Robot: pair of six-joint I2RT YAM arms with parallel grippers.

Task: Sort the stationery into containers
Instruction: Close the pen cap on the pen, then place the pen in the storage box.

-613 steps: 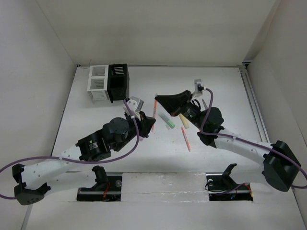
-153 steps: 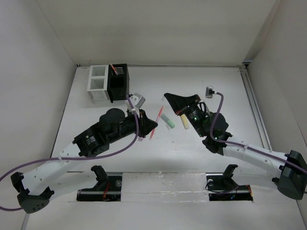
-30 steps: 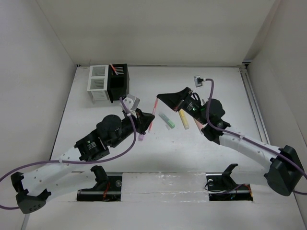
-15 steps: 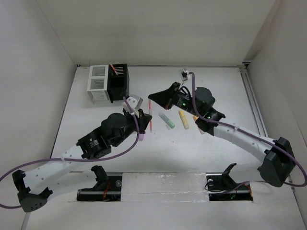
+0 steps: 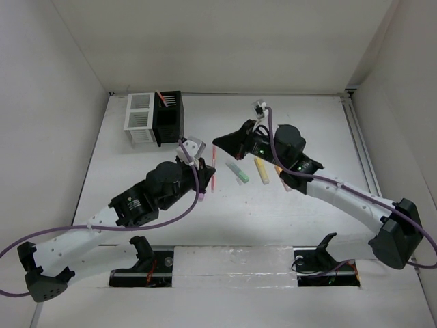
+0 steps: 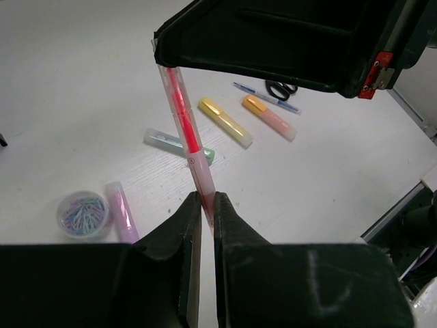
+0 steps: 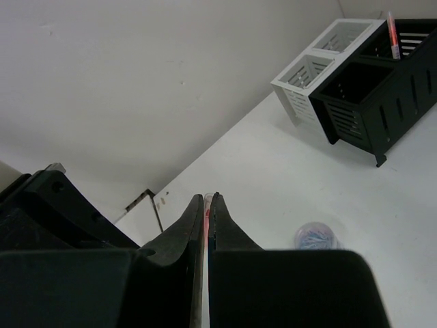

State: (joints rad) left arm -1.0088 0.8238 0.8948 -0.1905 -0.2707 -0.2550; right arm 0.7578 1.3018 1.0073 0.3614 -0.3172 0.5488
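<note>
A red pen (image 6: 183,123) hangs above the table, gripped at its middle and at one end. My left gripper (image 6: 208,205) is shut on its middle, and my right gripper (image 7: 207,203) is shut on the far end (image 5: 214,179). From above, the left gripper (image 5: 208,171) sits just below the right gripper (image 5: 217,143). The white container (image 5: 138,117) and the black container (image 5: 168,117) stand joined at the back left. Another red pen (image 5: 162,100) stands in the black one. On the table lie a green marker (image 5: 238,171), a yellow marker (image 5: 261,170), an orange marker (image 6: 270,117), a purple marker (image 6: 121,212), a blue pen (image 6: 266,98) and scissors (image 6: 281,89).
A small round tub of paper clips (image 6: 83,213) sits beside the purple marker, under the left arm. The enclosure's walls close in the table on the left, back and right. The right arm stretches across the loose markers.
Both grippers have shifted a little to the left together with the red pen between them. The right wrist has swung towards the back. The markers on the table have not moved.
</note>
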